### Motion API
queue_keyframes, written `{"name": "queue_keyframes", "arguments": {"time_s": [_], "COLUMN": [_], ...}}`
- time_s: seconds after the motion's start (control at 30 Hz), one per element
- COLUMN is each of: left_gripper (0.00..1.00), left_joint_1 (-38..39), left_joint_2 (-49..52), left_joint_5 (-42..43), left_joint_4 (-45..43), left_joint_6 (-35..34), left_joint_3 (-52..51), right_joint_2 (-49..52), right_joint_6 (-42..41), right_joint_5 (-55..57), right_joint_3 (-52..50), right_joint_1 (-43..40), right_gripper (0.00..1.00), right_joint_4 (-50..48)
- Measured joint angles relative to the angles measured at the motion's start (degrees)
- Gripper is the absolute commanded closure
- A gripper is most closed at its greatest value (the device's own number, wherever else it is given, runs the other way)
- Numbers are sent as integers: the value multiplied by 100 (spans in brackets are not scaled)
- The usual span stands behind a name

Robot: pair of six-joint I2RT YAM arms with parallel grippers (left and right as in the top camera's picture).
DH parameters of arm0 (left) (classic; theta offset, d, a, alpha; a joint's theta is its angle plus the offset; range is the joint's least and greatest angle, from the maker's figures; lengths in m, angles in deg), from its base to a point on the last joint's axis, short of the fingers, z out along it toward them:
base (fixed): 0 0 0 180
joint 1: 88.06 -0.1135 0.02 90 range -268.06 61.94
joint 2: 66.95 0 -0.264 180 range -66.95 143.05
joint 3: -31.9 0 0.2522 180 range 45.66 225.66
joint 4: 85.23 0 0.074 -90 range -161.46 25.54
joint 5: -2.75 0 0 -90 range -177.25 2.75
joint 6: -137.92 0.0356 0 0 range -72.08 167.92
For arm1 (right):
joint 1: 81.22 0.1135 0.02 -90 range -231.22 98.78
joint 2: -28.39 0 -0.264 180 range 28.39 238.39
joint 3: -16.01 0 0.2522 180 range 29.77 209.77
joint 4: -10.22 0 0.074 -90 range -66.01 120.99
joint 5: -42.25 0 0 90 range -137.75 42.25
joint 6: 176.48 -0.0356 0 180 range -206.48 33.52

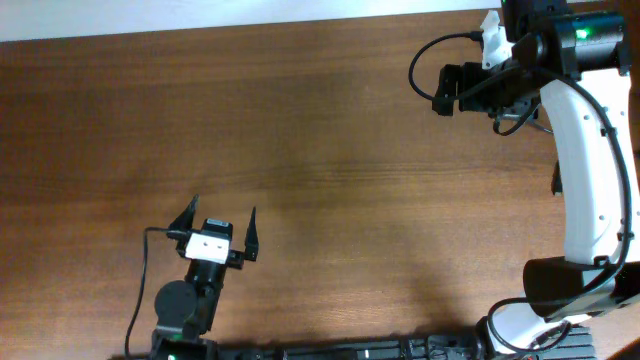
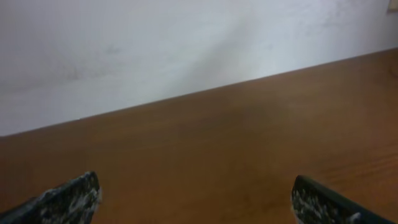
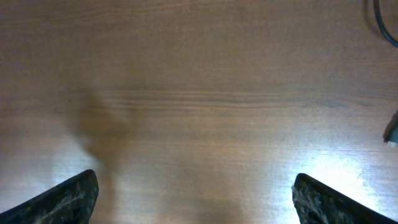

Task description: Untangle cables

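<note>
The brown wooden table (image 1: 300, 150) fills nearly every view, and we take all places from it. Over the table's far right corner reaches the white right arm (image 1: 585, 170), its base cut off at the table's near edge. The smaller black left arm (image 1: 185, 305) rises from the table's near left edge, also cropped. Beyond the table's far edge the left wrist view shows only a blurred pale wall (image 2: 155, 50).

The right gripper (image 1: 440, 90) hangs above the table with its jaws spread wide and nothing between them. The left gripper (image 1: 223, 212) is likewise wide apart and bare. Each wrist view shows only the finger ends.

Of the thin black cables (image 3: 377, 18) we see little: one dark curve lies on the table, cut by the picture's edge, and a small grey plug (image 3: 392, 132) is half out of frame. From overhead they are hidden or lost under the right arm.
</note>
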Motion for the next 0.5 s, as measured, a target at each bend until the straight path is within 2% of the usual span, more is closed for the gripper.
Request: {"name": "queue_keyframes", "arguments": {"time_s": [0.23,0.5], "left_gripper": [1,1], "left_joint_1": [0,0], "left_joint_2": [-1067,-1576], "left_joint_5": [-70,-87], "left_joint_4": [1648,1672], "left_joint_6": [0,0], "left_joint_3": [0,0], "right_joint_2": [2,2], "right_joint_6": [0,0], "right_joint_5": [-2,0], "right_joint_3": [-4,-9], "right_joint_1": [0,0], "right_gripper": [1,1], "right_joint_4": [-4,-2]}}
